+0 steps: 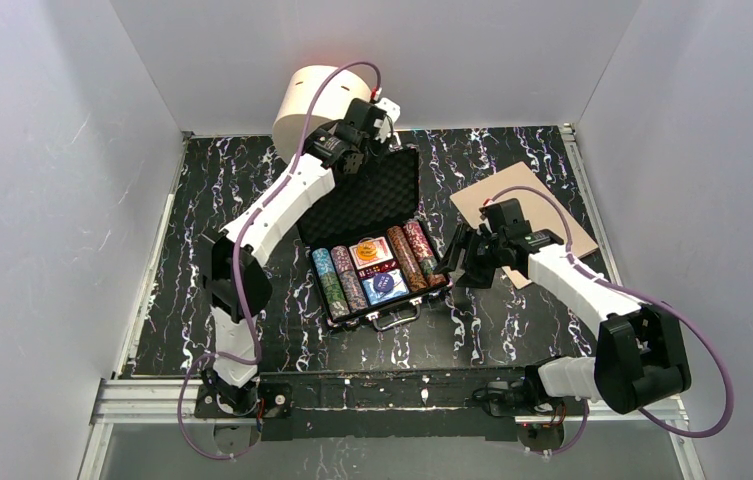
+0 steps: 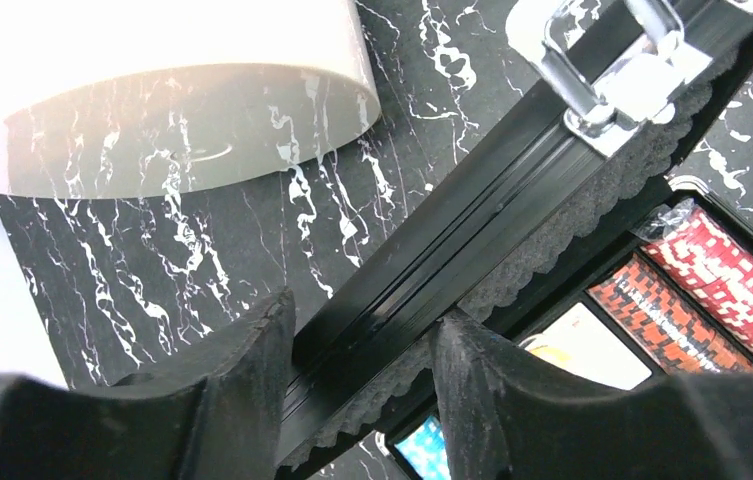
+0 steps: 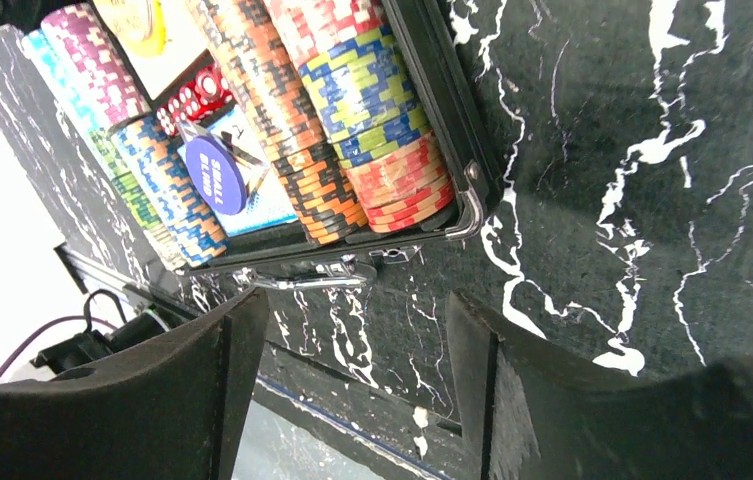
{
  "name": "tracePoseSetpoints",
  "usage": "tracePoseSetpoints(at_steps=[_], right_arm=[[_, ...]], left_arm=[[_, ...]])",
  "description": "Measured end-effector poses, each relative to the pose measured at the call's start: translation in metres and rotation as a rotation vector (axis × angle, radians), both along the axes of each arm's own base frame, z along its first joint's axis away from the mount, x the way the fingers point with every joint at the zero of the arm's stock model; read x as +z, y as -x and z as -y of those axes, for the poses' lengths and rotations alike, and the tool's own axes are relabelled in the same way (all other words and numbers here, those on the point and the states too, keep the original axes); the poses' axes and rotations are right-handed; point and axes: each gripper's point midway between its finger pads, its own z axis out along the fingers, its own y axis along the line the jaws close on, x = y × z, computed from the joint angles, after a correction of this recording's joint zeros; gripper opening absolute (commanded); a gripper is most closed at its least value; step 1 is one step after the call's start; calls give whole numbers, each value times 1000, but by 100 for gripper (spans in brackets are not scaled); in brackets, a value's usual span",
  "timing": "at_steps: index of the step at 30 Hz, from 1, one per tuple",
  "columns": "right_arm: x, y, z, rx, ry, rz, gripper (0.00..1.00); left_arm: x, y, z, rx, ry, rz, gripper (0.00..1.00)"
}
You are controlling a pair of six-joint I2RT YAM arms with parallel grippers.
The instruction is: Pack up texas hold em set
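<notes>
Hidden or cropped bits
The cream cylinder is partly blocked by the left arm from above; chip stacks are cut off at the right wrist view's top edge

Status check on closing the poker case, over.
Left gripper clamped on the open lid. Right gripper open, empty, right of the briefcase. Chips and cards seated; nothing seen blocking the lid.
</notes>
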Motion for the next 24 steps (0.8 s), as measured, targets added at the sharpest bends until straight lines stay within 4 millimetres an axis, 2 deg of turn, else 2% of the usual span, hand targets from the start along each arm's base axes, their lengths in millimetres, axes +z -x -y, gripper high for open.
tracePoseSetpoints(at_steps=[2,5,12,19,24], right_arm=[[2,-5,2,-10,18,14,73],[4,-12,7,-37,53,35,73],[7,-26,23,-126,139,67,73],[15,-32,35,-211,172,87,73],[22,-31,39,-252,176,94,73]], left_arm=[[3,3,-1,-1,-6,1,36],[5,16,2,-32,-54,9,34],[8,71,18,-110,-93,8,32],[0,116,28,-144,15,10,29],[-9,145,41,-175,139,-45,34]])
